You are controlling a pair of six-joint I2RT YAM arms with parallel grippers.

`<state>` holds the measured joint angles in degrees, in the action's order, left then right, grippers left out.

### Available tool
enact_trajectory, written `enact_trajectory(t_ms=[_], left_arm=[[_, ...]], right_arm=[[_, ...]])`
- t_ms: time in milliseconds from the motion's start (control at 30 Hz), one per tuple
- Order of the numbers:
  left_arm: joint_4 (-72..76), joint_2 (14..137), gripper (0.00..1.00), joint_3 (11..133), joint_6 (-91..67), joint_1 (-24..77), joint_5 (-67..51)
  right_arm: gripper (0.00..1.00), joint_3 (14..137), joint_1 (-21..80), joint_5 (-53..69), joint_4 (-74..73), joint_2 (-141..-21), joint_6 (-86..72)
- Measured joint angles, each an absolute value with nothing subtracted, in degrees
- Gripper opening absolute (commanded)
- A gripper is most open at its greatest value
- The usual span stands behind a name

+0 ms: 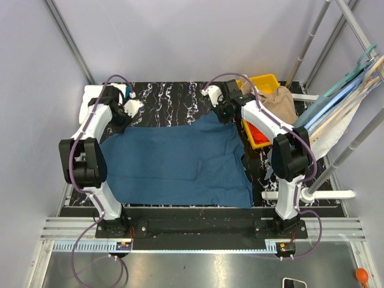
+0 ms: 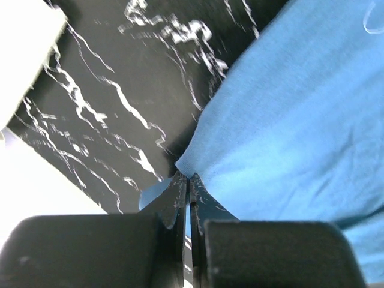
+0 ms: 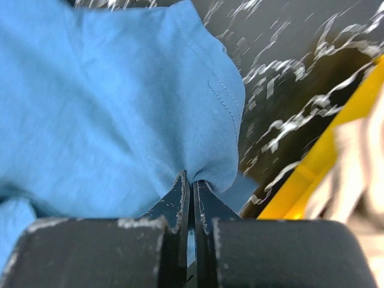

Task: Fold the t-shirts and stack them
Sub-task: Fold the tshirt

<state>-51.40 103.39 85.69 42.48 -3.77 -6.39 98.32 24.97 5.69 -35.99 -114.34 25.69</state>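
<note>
- From above: the blue t-shirt (image 1: 180, 162) lies spread on the table (image 1: 174, 96). Beside it, the yellow bin (image 1: 264, 80) holds a tan shirt (image 1: 282, 99) and red cloth (image 1: 257, 133).
- Left wrist: the left gripper (image 2: 187, 180) pinches the blue t-shirt's corner.
- Right wrist: the right gripper (image 3: 191, 179) is clamped on another corner, near the bin.

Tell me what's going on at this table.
Two robot arms are working on a blue t-shirt that lies spread out, mostly flat, on the black table. The left gripper is shut on its far left corner, and the right gripper is shut on its far right corner. A yellow bin at the right holds a tan shirt and a red-orange one.
</note>
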Motion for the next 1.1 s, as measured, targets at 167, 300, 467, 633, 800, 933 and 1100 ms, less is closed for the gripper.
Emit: enact_trajectory(t_ms=[167,300,467,633,800,933,1100], left_arm=[[-51.44,98.45,0.00,79.18,42.39,-3.05,-3.64],[-51.88,95.02,0.00,74.78,42.52,-3.05,-1.39],[-51.90,93.43,0.00,73.10,42.52,-3.05,0.32],[-52.01,92.03,0.01,72.47,42.33,-2.24,1.72],[-51.99,91.22,0.05,71.50,41.91,-0.21,3.64],[-52.25,91.18,0.09,71.22,41.30,2.50,5.58],[-52.69,90.87,0.14,70.06,40.49,5.04,7.84]], right_arm=[[0.00,90.43,26.48,6.33,-36.10,-108.95,25.63],[0.00,83.99,28.38,7.18,-36.29,-102.43,25.39],[0.00,79.37,31.07,7.84,-37.10,-94.72,25.21],[0.00,75.61,32.71,8.58,-38.39,-88.79,24.95],[0.00,71.85,33.01,8.69,-39.79,-85.78,24.60],[0.00,69.32,33.04,8.62,-40.25,-84.42,24.67],[0.00,66.67,33.06,8.40,-40.58,-82.74,25.21]])
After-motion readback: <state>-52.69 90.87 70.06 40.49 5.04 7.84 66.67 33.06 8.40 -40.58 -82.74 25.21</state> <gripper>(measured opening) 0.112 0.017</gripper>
